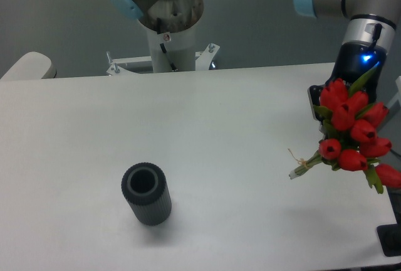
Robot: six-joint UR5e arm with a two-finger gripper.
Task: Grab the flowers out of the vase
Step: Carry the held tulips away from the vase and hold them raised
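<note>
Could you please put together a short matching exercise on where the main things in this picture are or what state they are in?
Column one:
1. tulip bunch
2. vase
3. claw
4. stem ends

Column two:
A. upright and empty, front left of the table
B. pointing left, tied with a thin string
C. mostly hidden behind the red buds
D. held in the air at the table's right edge

Pairs: 1-D, 2-A, 3-C, 4-B
</note>
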